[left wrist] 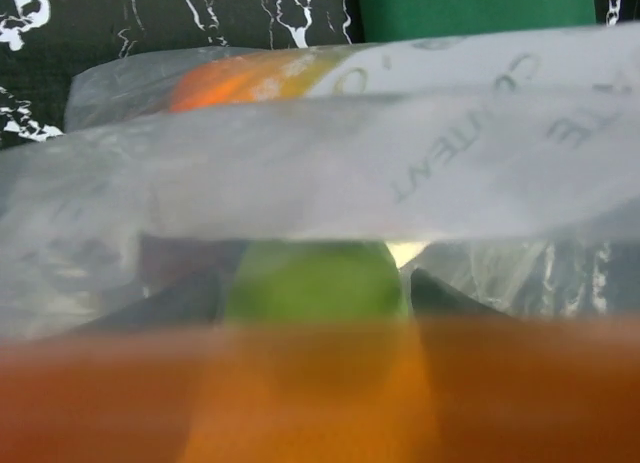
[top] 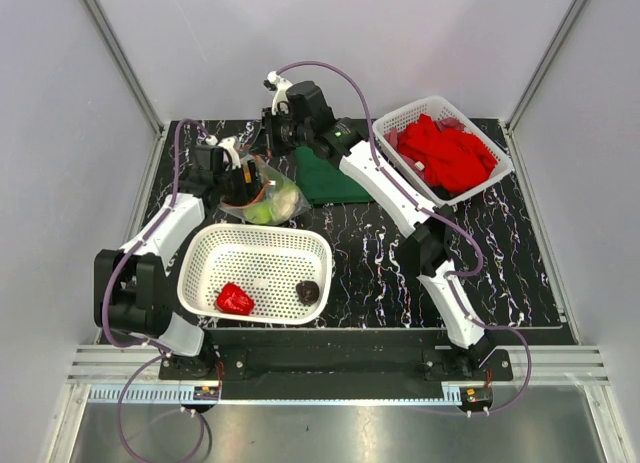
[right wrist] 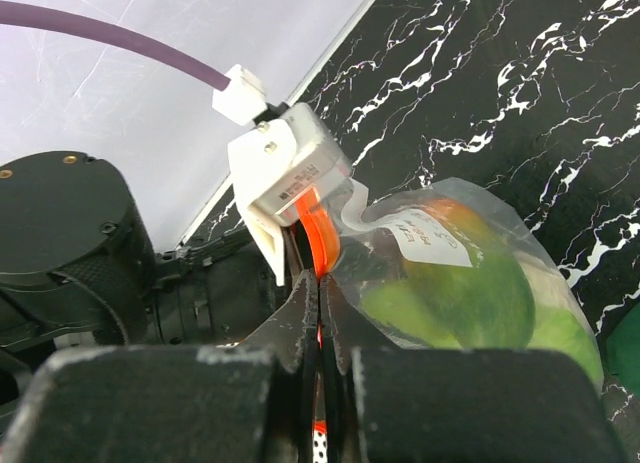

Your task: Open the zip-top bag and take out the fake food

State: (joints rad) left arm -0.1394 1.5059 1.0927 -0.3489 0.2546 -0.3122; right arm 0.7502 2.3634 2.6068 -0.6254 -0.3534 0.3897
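- Bag (top: 268, 198) is lying at the far left of a black table (top: 500, 263) that is showing white veins; pale walls (top: 400, 43) are closing it in on 3 sides.
- 1 green cloth (top: 330, 181) is lying flat just right of the bag.
- Right gripper (right wrist: 319, 283) is pinching the bag's orange strip (right wrist: 318, 228), its jaws pressing together with only the strip between them.
- Left gripper (top: 243, 186) is standing open at the bag's left side. In its wrist view, 2 dark fingers (left wrist: 180, 298) are showing well apart behind blurred film, and the strip is running across in front of them. Whether they are touching the plastic, I cannot tell.
- At least 3 pieces are showing inside the bag: a green apple (right wrist: 450, 298), an orange mango (left wrist: 215, 88) and a whitish piece (top: 286, 196).
- 2 white baskets are sitting on the table. Near basket (top: 255, 251), in front of the bag, is holding 2 pieces: 1 red pepper (top: 235, 299) and 1 dark piece (top: 308, 292), well apart.
- Far basket (top: 405, 116), at the right rear, is holding a heap of red cloths (top: 450, 151); I cannot count them.
- 2 arms are reaching to the bag, 1 from each side.
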